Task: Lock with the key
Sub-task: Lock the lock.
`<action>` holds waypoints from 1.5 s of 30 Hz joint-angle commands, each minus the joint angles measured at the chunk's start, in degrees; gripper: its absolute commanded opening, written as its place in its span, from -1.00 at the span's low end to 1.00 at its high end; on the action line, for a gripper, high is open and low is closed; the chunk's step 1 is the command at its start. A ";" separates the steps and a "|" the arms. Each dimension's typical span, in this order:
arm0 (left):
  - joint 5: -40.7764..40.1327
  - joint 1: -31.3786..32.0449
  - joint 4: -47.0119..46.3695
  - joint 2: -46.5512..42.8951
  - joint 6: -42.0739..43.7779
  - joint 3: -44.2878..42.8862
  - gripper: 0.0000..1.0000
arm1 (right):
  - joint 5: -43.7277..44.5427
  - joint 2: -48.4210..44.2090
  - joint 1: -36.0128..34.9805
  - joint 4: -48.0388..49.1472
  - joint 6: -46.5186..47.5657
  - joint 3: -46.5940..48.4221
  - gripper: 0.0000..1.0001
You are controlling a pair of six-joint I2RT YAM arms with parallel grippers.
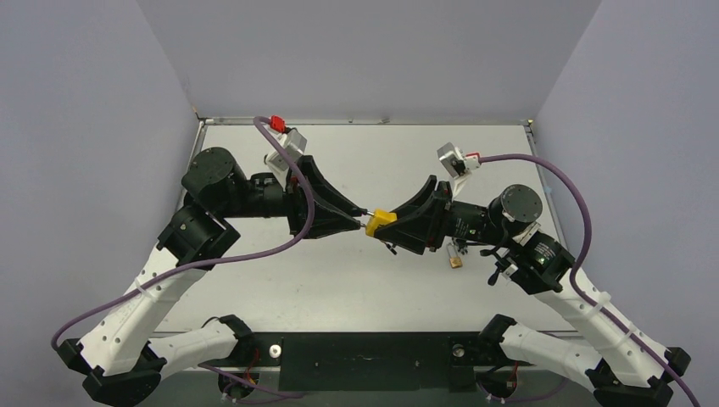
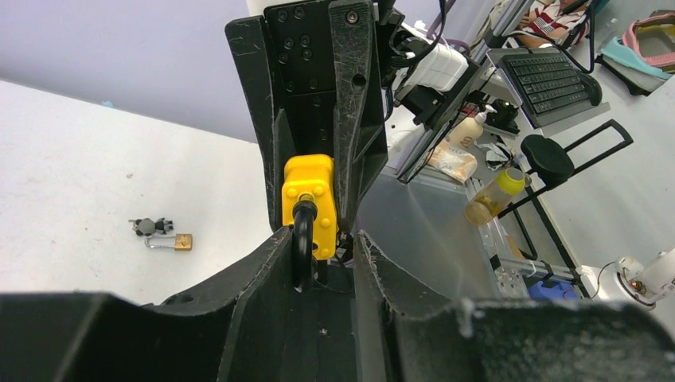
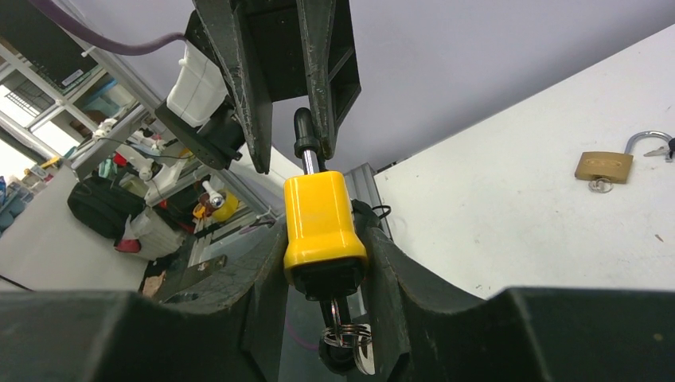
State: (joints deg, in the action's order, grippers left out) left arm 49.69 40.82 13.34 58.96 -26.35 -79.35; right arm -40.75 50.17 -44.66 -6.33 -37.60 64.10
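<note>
A yellow padlock (image 1: 381, 220) hangs in the air between my two grippers above the middle of the table. My right gripper (image 1: 397, 227) is shut on its body (image 3: 322, 219). A key with a metal ring (image 3: 348, 333) sticks out of the padlock's bottom, between my right fingers. The black shackle (image 2: 302, 247) stands pulled out, with a bare silver leg (image 3: 308, 163) showing. It reaches between the fingers of my left gripper (image 2: 322, 239) and rests against one finger (image 2: 267, 263). A gap shows to the other finger. The left jaws are a little apart.
A small brass padlock (image 1: 456, 261) with its shackle swung open lies on the table under my right arm. It also shows in the left wrist view (image 2: 171, 241) and the right wrist view (image 3: 605, 165). The white table (image 1: 339, 288) is walled by grey panels.
</note>
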 commanded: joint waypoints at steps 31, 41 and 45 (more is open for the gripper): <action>-3.00 0.49 12.90 1.99 6.62 -7.23 -0.63 | 2.25 -2.01 0.39 -3.29 4.49 2.25 -1.00; -1.09 0.50 14.69 2.96 6.83 -7.48 -0.83 | 1.94 -2.07 0.38 -3.29 4.65 2.44 -1.00; -0.50 0.53 15.10 3.36 6.59 -7.06 -1.00 | 2.47 -2.21 0.41 -3.31 4.96 2.39 -1.00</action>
State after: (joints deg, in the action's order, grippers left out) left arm 46.78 40.93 28.45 62.06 -20.21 -84.07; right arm -39.66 49.17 -44.64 -14.06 -33.52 64.10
